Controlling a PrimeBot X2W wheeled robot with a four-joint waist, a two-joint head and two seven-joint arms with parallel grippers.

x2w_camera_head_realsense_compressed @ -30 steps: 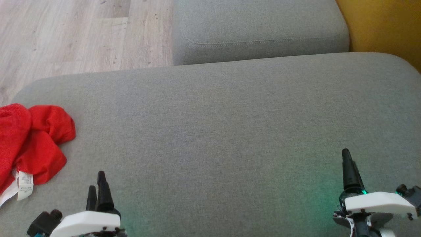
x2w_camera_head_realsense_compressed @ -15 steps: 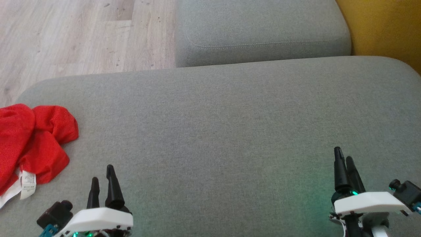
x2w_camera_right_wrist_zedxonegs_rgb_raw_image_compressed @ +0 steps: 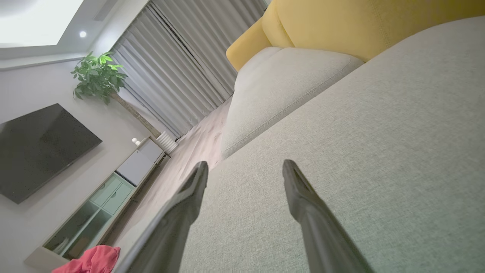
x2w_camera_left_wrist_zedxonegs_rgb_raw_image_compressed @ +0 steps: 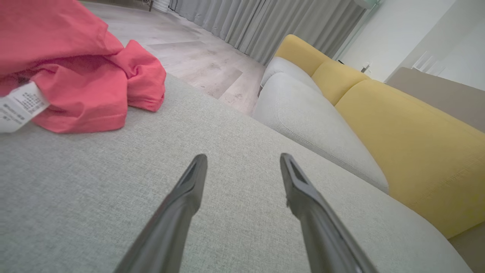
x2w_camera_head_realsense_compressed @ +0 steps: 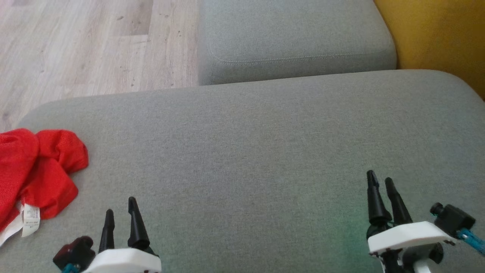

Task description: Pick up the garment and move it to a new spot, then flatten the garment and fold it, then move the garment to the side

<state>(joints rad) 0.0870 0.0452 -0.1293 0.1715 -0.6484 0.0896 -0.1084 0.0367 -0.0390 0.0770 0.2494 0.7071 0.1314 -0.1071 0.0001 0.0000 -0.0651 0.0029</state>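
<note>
So far: nothing of the task looks done; the garment [x2w_camera_head_realsense_compressed: 38, 170] is not yet lifted, flattened or folded
Garment: a red crumpled heap at the left edge of the big grey cushion [x2w_camera_head_realsense_compressed: 246, 151], toward its near side; part of it runs past the left edge of the head view; its white label [x2w_camera_head_realsense_compressed: 31, 220] hangs at the near end
Left gripper [x2w_camera_head_realsense_compressed: 120, 204]: released, fingers spread, nothing between them; low over the near left of the cushion, near the garment and to its right, not touching it
Right gripper [x2w_camera_head_realsense_compressed: 379, 176]: released too, and empty; over the near right of the cushion, well apart from the garment
Room to work: the middle and right of the cushion offer a broad flat stretch; a likely new spot, by my judgement
Left to do: all of it; grasp and lift, carry to a new spot, spread flat, fold, then shift aside
Likely opener: the left gripper is the closer one; a reach leftward to the heap seems the first move
</note>
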